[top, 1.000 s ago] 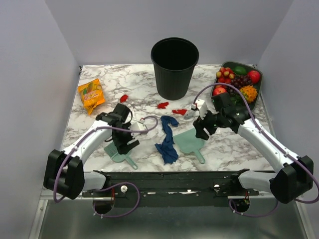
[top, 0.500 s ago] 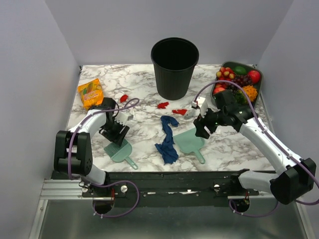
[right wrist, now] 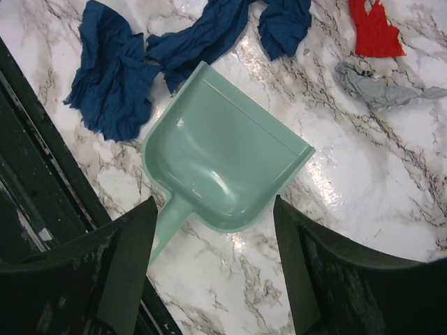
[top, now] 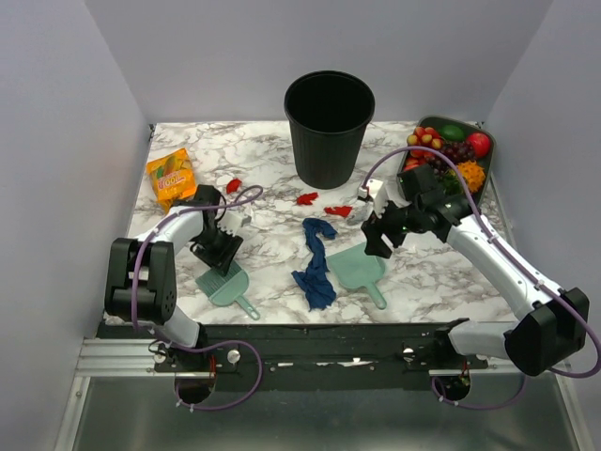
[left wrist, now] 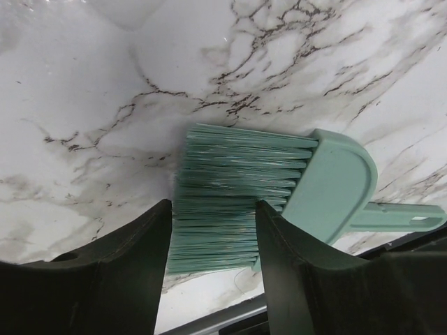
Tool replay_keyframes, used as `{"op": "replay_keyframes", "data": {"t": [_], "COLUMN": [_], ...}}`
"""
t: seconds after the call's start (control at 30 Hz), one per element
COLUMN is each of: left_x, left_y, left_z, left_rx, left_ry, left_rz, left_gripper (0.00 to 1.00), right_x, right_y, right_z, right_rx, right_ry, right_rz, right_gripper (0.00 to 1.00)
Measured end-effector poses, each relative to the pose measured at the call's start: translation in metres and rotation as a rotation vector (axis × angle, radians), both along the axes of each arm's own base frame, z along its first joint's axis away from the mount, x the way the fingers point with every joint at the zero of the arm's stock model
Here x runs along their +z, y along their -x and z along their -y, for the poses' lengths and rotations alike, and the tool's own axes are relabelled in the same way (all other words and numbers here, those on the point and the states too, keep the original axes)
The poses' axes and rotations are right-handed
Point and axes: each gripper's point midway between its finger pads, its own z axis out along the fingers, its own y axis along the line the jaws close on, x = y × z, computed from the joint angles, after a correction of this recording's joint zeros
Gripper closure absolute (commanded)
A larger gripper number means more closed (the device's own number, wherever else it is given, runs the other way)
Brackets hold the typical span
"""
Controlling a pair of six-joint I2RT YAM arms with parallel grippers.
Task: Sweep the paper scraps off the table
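Note:
Three red paper scraps lie on the marble table (top: 441, 272): one at the back left (top: 234, 185), two in front of the bin (top: 307, 198) (top: 339, 210). One scrap shows in the right wrist view (right wrist: 374, 31). My left gripper (top: 218, 248) is open and hangs just above a teal brush (top: 226, 285). In the left wrist view its fingers (left wrist: 213, 209) straddle the brush's bristles (left wrist: 237, 174). My right gripper (top: 379, 239) is open wide and empty above the teal dustpan (top: 360, 270). The dustpan (right wrist: 223, 160) lies between and beyond its fingers (right wrist: 213, 209).
A long dark blue cloth (top: 316, 263) lies just left of the dustpan. A black bin (top: 329, 127) stands at the back centre. A tray of fruit (top: 490, 167) is at the back right, an orange snack packet (top: 172, 177) at the back left. A grey crumpled bit (right wrist: 377, 87) lies near the scrap.
My left arm has folded back to the left, and its gripper has shifted left and back over the brush's bristles. My right gripper has edged slightly back above the dustpan.

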Motion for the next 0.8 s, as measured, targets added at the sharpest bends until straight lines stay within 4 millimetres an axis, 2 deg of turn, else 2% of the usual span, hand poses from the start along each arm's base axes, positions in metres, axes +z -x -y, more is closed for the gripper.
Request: {"op": "replay_keyframes", "data": {"t": [0.03, 0.07, 0.13, 0.17, 0.23, 0.27, 0.43, 0.63, 0.67, 0.7, 0.73, 0.8], "left_x": [-0.002, -0.003, -0.007, -0.008, -0.008, -0.008, -0.002, 0.026, 0.034, 0.042, 0.049, 0.056], "left_y": [0.001, 0.003, 0.007, 0.008, 0.008, 0.007, 0.008, 0.007, 0.007, 0.005, 0.003, 0.000], "left_z": [0.000, 0.000, -0.001, 0.000, 0.000, 0.000, 0.001, 0.015, 0.017, 0.019, 0.020, 0.021], "left_rx": [0.000, -0.003, -0.008, -0.006, -0.003, -0.001, -0.005, -0.052, -0.062, -0.073, -0.081, -0.092], "left_ry": [0.000, 0.000, 0.000, 0.001, 0.002, 0.002, 0.010, 0.075, 0.087, 0.097, 0.099, 0.097], "left_rz": [-0.002, -0.005, -0.017, -0.019, -0.016, -0.012, 0.019, 0.113, 0.141, 0.175, 0.205, 0.238], "left_gripper": [0.48, 0.58, 0.66, 0.76, 0.87, 1.00, 1.00, 1.00, 0.93, 0.80, 0.72, 0.61], "right_x": [-0.001, -0.001, -0.002, -0.002, -0.002, -0.002, -0.002, -0.007, -0.006, -0.004, -0.002, 0.005], "right_y": [0.000, 0.000, -0.001, -0.001, -0.001, -0.002, -0.003, -0.005, -0.006, -0.007, -0.010, -0.014], "right_z": [0.000, 0.000, 0.000, 0.000, 0.000, 0.001, 0.001, 0.000, -0.002, -0.004, -0.006, -0.010], "right_rx": [0.001, 0.003, 0.006, 0.011, 0.020, 0.026, 0.052, 0.073, 0.078, 0.082, 0.088, 0.095], "right_ry": [0.001, 0.003, 0.005, 0.006, 0.010, 0.012, 0.021, 0.028, 0.025, 0.019, 0.013, 0.000], "right_rz": [-0.002, -0.003, -0.001, 0.002, 0.010, 0.015, 0.036, 0.029, 0.028, 0.029, 0.033, 0.046], "right_gripper": [0.23, 0.23, 0.23, 0.23, 0.23, 0.23, 0.23, 0.23, 0.23, 0.23, 0.23, 0.23]}}
